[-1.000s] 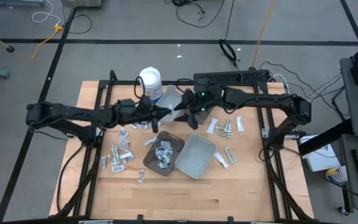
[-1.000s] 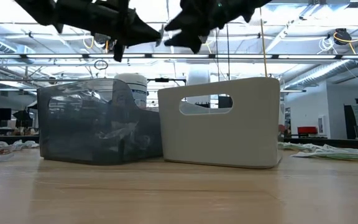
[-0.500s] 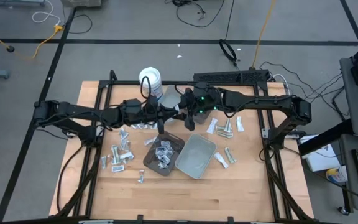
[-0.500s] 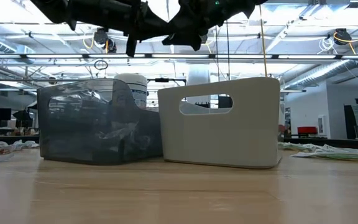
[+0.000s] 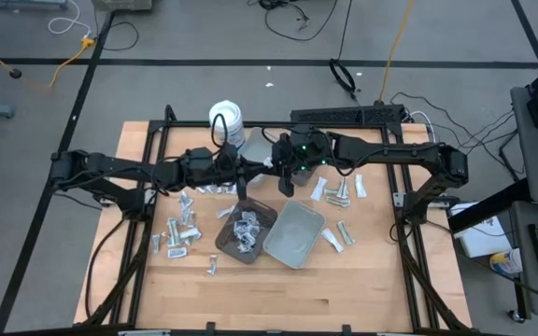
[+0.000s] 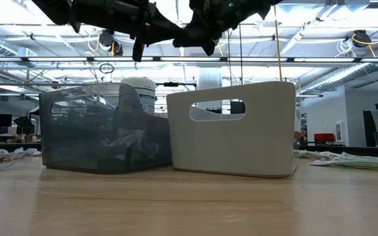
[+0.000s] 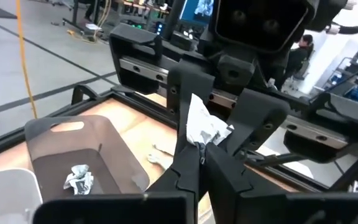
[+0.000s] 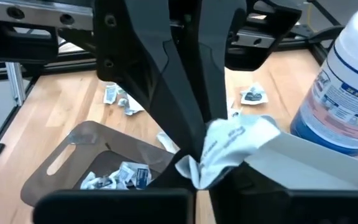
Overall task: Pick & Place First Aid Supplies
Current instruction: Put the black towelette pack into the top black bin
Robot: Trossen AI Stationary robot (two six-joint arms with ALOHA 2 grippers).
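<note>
Two grippers, left (image 7: 199, 163) and right (image 8: 199, 176), both clench one crumpled white packet (image 7: 202, 126) above the table's 12 o'clock trays; opposing pulls could tear it.

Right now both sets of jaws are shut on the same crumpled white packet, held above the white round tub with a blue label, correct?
Not above the tub: the high view shows the crumpled white packet above the brown tray.
</note>
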